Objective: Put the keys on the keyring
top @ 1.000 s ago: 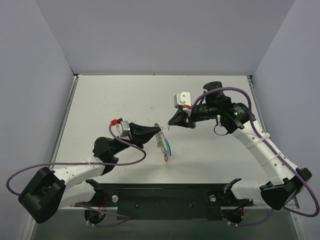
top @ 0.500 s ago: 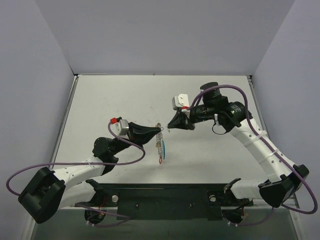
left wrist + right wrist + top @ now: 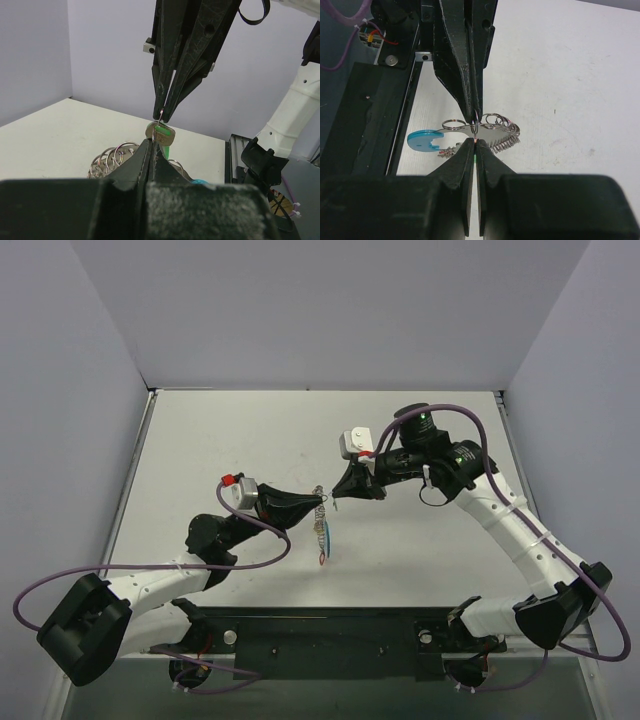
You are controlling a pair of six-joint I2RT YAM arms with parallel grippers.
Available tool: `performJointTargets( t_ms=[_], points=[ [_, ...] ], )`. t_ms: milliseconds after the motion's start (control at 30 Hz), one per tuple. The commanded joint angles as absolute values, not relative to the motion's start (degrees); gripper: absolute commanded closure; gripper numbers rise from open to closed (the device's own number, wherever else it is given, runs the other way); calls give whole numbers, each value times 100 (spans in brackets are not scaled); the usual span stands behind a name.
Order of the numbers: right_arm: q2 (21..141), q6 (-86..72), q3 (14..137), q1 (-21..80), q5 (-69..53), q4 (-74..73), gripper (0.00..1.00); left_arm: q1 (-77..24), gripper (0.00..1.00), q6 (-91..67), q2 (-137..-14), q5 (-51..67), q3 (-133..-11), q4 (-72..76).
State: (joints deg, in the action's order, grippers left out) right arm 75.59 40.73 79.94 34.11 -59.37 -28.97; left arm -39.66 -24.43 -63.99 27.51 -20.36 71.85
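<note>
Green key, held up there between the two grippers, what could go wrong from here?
The right gripper seems to pinch the green key only by a thin edge at its fingertips, so it could slip and drop. The keyring dangles from the shut left gripper, so it may swing and spoil the alignment. The two grippers' tips nearly touch; a small push could make them collide.

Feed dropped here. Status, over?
Left gripper shut on keyring, which dangles. Right gripper shut on green key, tip to tip. Key and keyring between them.
</note>
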Motion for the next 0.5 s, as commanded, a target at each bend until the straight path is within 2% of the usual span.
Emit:
performJointTargets(
  t_ms=[0, 467],
  points=[
    [7611, 4087, 8218, 3445, -6117, -2883, 100, -3964, 100, -2531, -6363, 2795, -2303, 8815],
    [7673, 4043, 8227, 3507, -6065, -2874, 100, -3964, 100, -2522, -6416, 2813, -2320, 8842]
  ],
)
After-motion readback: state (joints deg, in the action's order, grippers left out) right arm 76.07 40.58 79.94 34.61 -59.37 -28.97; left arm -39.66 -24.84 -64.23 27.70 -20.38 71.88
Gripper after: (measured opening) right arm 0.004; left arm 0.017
